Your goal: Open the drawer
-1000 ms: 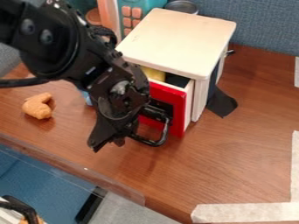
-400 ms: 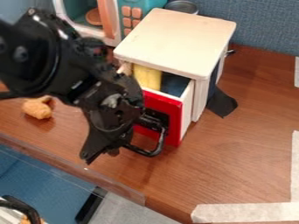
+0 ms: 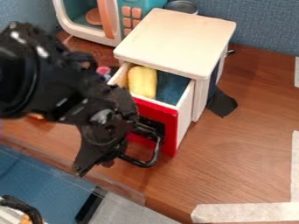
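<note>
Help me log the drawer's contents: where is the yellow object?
In the camera view, the yellow object lies inside the open drawer, toward picture left, beside the blue area.

The boxy pale cabinet (image 3: 175, 41) has a smooth wooden top with a soft sheen; its open drawer has pale wooden sides and a glossy red-painted front (image 3: 170, 135); the curved black handle (image 3: 153, 159) is smooth and shiny; the rounded yellow block (image 3: 142, 82) looks matt; the brown wood-grained surface (image 3: 245, 153) has a satin finish; the wide cream tape strip (image 3: 245, 213) looks papery and matt; the blue-grey partition (image 3: 269, 26) is coarse woven cloth; the teal-and-orange toy microwave (image 3: 88, 33) looks like smooth plastic; the bulky black arm (image 3: 52, 78) shows glossy highlights.
</note>
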Controlling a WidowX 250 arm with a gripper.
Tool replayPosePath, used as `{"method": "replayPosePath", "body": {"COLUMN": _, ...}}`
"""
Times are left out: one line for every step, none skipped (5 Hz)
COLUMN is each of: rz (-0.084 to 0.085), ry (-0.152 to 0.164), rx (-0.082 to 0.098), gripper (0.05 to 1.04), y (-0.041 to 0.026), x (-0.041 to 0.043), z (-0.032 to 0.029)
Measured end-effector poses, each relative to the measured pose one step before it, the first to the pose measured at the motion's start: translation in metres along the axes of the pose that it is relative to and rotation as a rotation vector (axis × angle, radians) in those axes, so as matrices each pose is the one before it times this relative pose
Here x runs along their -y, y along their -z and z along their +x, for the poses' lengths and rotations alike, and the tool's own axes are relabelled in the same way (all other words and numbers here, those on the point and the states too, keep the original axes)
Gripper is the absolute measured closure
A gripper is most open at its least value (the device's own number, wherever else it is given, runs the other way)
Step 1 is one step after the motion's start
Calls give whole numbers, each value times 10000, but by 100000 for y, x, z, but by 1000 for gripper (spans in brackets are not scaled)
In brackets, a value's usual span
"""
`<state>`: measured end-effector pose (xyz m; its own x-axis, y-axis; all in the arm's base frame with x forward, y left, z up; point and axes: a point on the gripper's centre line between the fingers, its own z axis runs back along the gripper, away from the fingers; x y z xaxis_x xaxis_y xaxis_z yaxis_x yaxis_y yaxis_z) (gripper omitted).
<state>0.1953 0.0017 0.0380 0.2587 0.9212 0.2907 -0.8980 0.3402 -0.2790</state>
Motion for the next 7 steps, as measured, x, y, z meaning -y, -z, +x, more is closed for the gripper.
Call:
{"method": "replayPosePath", "body": {"rz": 8, "ry": 87, "rx": 0, "gripper": 831, "y": -327, "x": -693, "z": -280}}
{"method": "replayPosePath", "body": {"rz": 25, "ry": 32, "rx": 2, "gripper": 831, "y": -155, "x": -464, "z": -122}}
{"method": "replayPosePath", "body": {"rz": 6, "ry": 27, "rx": 12, "gripper": 831, "y": -137, "x": -397, "z": -101}}
{"method": "replayPosePath", "body": {"rz": 50, "ry": -110, "rx": -1, "gripper": 831, "y": -30, "x": -293, "z": -123}}
{"method": "replayPosePath", "body": {"rz": 31, "ry": -52, "rx": 31, "gripper": 831, "y": -101, "x": -210, "z": -39}}
{"method": "replayPosePath", "body": {"rz": 9, "ry": 1, "rx": 23, "gripper": 831, "y": -83, "x": -262, "z": 15}}
{"method": "replayPosePath", "body": {"rz": -21, "ry": -45, "rx": 2, "gripper": 831, "y": -112, "x": -228, "z": 8}}
